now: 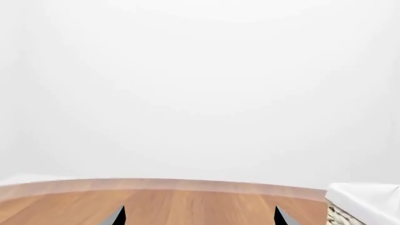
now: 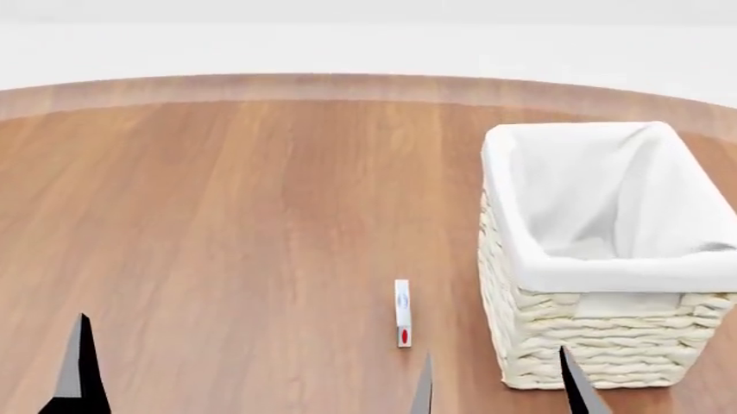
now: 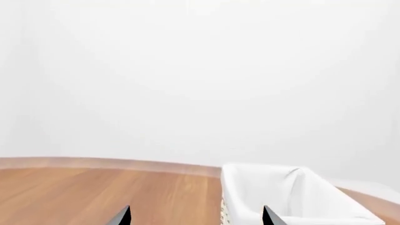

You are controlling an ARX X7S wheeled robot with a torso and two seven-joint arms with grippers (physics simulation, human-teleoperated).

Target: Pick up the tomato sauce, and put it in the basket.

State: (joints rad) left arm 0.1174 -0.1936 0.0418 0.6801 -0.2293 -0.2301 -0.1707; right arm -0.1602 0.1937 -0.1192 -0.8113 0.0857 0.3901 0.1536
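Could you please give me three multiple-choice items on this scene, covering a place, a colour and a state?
1. In the head view, the basket stands: A at the right; B at the left; C in the centre.
2. Its liner is: A red; B white; C blue.
3. The right claw is: A shut on a can; B open and empty; C out of view.
Key: 1A, it fills that view's right side; 2B, white cloth folds over the rim; 3B, its tips stand apart with nothing between.
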